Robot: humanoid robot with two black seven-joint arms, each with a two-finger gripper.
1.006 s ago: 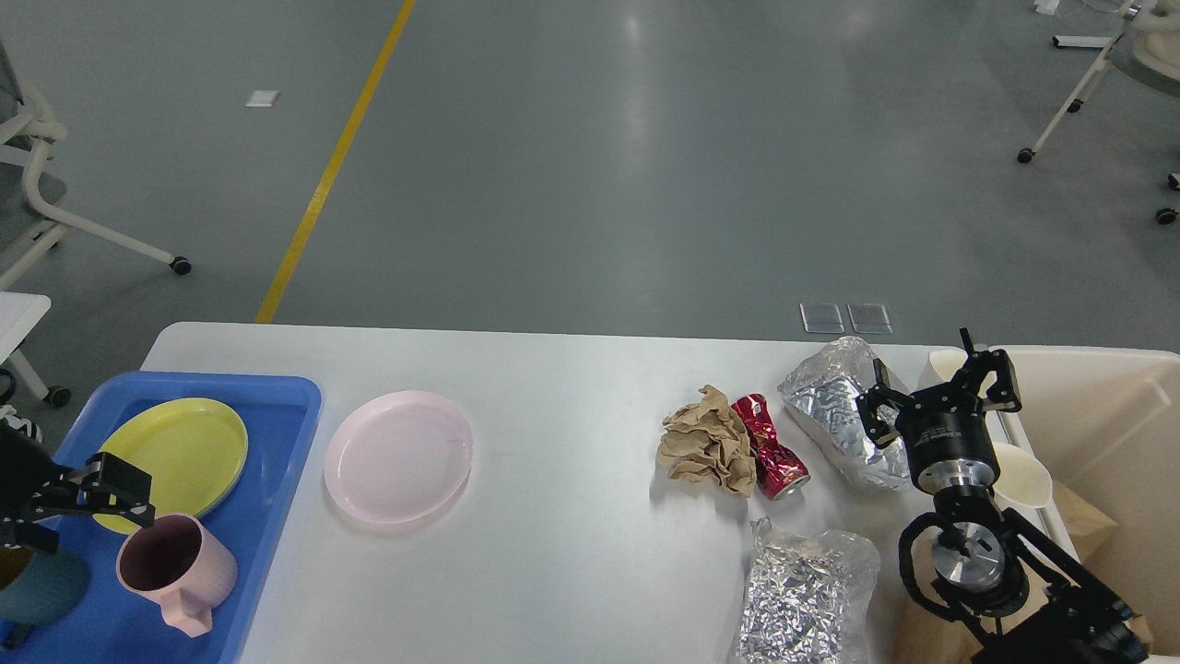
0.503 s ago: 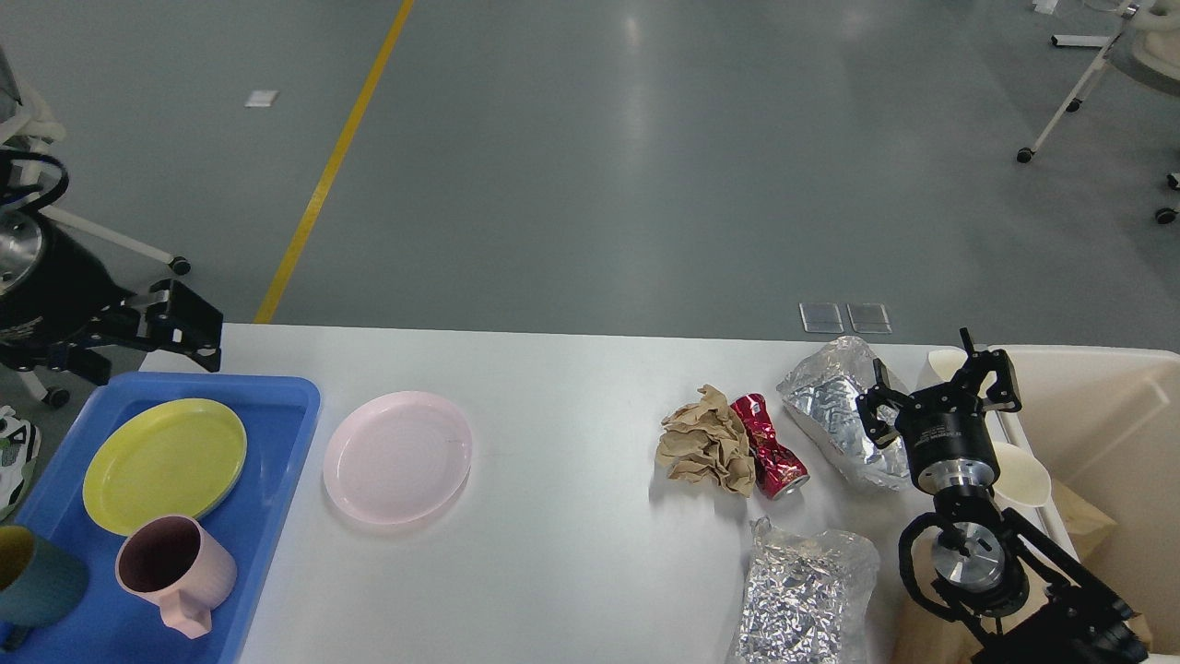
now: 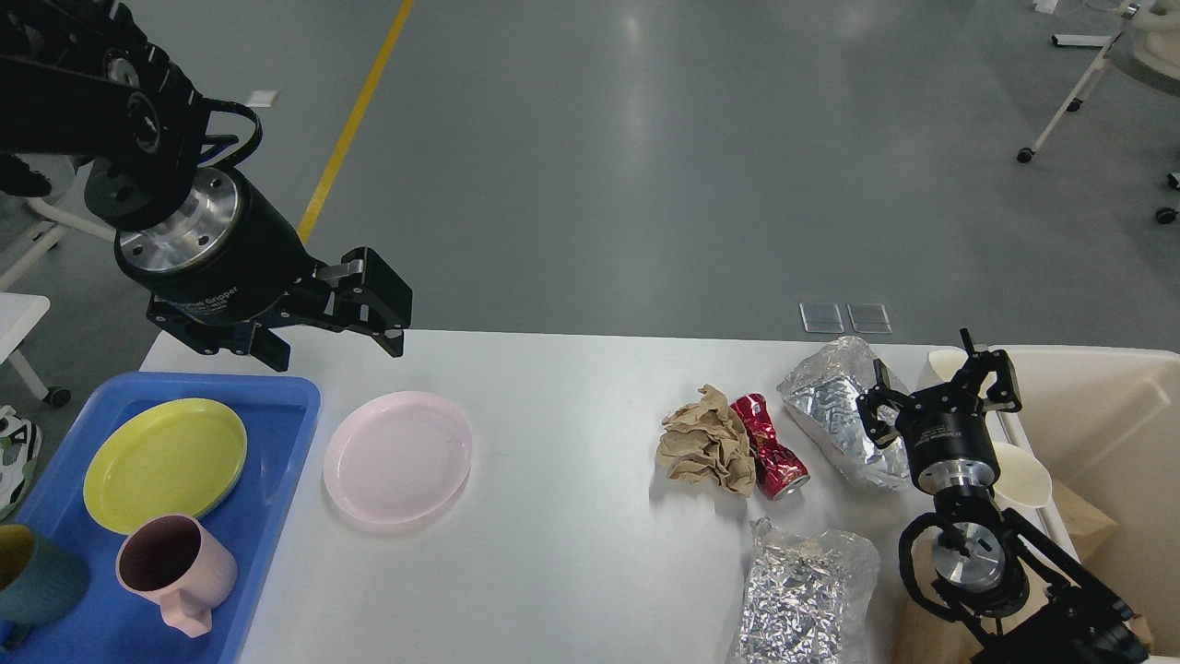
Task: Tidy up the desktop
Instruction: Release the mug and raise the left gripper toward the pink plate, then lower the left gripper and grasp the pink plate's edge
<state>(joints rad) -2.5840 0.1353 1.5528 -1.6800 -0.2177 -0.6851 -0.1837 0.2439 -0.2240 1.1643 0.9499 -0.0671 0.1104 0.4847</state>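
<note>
The white desktop (image 3: pixel 572 535) holds a pink plate (image 3: pixel 396 456) at the left. At the right lie a crumpled brown paper (image 3: pixel 706 443), a crushed red can (image 3: pixel 771 448) and two foil bags (image 3: pixel 834 410) (image 3: pixel 802 599). My left gripper (image 3: pixel 336 350) is open and empty, hanging above the table's back left edge, just behind the pink plate. My right gripper (image 3: pixel 936 378) is open and empty, beside the far foil bag at the table's right end.
A blue tray (image 3: pixel 286 406) at the left holds a yellow plate (image 3: pixel 166 461), a pink mug (image 3: pixel 175 572) and a teal cup (image 3: pixel 32 581). A cream bin (image 3: pixel 1115 415) stands at the right, with white paper cups (image 3: pixel 1021 475) at its rim.
My left arm has lifted from the blue tray beside the pink mug and swung up and right, to just behind the pink plate. The right arm has not moved.
</note>
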